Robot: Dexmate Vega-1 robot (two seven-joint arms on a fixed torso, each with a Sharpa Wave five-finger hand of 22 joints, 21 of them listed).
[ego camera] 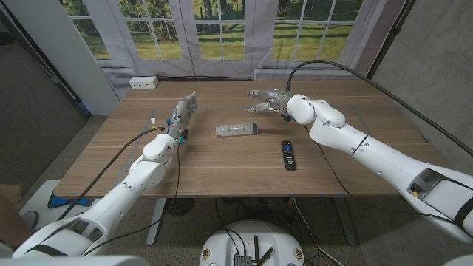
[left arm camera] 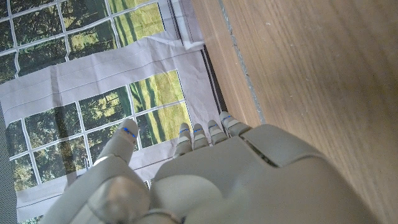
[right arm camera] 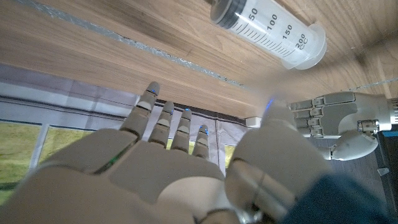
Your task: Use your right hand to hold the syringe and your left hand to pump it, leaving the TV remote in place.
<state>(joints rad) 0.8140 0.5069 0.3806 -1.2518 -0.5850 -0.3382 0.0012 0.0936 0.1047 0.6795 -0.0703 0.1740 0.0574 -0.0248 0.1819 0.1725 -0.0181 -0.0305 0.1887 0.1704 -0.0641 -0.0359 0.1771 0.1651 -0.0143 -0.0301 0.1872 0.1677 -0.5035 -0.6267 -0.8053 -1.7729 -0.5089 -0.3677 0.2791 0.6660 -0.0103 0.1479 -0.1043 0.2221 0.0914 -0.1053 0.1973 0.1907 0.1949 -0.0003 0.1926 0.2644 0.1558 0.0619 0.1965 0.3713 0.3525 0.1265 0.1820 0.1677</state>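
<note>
Syringe [ego camera: 236, 130]: clear plastic barrel, laid on its side mid-worktop, apart from both hands; printed graduations 50, 100, 150, 200 cc read in the right wrist view [right arm camera: 273, 31].
TV remote [ego camera: 288, 155]: slim black bar, button markings too small to be read; placed near the syringe, on the right-arm side.
Right hand [ego camera: 267, 100]: raised beyond the syringe, fingers [right arm camera: 163, 118] spread, nothing grasped.
Left hand [ego camera: 183, 112]: upright, fingers [left arm camera: 205, 134] extended together, released.
Worktop [ego camera: 222, 162]: wood grain, rectangular.
Power strip [ego camera: 143, 83]: white, seen at the far edge.
</note>
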